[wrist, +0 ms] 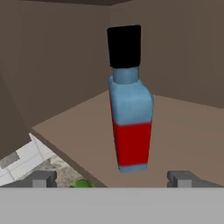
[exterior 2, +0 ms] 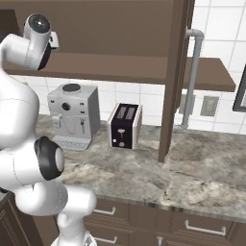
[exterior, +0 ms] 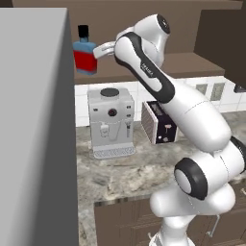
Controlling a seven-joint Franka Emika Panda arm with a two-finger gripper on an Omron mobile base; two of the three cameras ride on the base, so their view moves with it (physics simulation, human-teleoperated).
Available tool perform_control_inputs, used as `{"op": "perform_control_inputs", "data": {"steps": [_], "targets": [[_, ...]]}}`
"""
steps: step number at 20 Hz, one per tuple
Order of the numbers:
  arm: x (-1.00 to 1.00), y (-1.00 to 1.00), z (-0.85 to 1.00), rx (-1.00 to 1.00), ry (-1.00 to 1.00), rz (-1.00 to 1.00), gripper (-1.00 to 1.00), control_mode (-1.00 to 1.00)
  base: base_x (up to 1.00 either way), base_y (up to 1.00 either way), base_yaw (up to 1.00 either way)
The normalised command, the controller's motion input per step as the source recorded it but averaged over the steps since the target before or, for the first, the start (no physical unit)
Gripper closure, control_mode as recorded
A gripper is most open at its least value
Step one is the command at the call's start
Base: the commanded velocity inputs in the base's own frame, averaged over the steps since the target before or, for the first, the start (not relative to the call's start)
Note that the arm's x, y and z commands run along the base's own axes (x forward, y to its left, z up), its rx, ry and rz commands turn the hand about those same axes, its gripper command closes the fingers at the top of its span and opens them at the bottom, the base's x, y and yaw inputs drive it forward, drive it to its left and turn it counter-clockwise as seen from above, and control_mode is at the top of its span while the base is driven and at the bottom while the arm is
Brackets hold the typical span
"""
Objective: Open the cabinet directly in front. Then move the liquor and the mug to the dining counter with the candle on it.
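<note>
One squarish blue-glass liquor point(wrist: 130, 114), red label, black cap, brown shelf point(wrist: 183, 131)

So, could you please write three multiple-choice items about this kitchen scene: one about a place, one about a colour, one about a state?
1. Where does the liquor stand?
A. on the cabinet shelf
B. on the stone counter
C. on top of the toaster

2. What colour is the bottle's label?
A. green
B. red
C. yellow

3. How is the claw now?
A. shut on the bottle
B. shut on nothing
C. open, with the bottle ahead of it

Answers:
1 A: the left base view shows it upright on the brown shelf above the coffee machine.
2 B: a red band covers the lower blue glass.
3 C: the fingertips stand far apart, short of the bottle.
</note>
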Motion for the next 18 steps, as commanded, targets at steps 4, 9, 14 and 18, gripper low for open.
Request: {"op": "perform_control_inputs", "data": {"steps": [4,9,14,18], "targets": [[0.34,0.06,-0.04,0.00,0.00,0.00,-1.00,-1.00,0.00,0.00,0.00],[0.31,0.07,-0.06,0.00,0.00,0.00,-1.00,-1.00,0.00,0.00,0.00],[0.29,0.10,-0.07,0.00,0.00,0.00,-1.00,-1.00,0.00,0.00,0.00],[0.27,0.17,-0.02,0.00,0.00,0.00,-1.00,-1.00,0.00,0.00,0.00]]}}
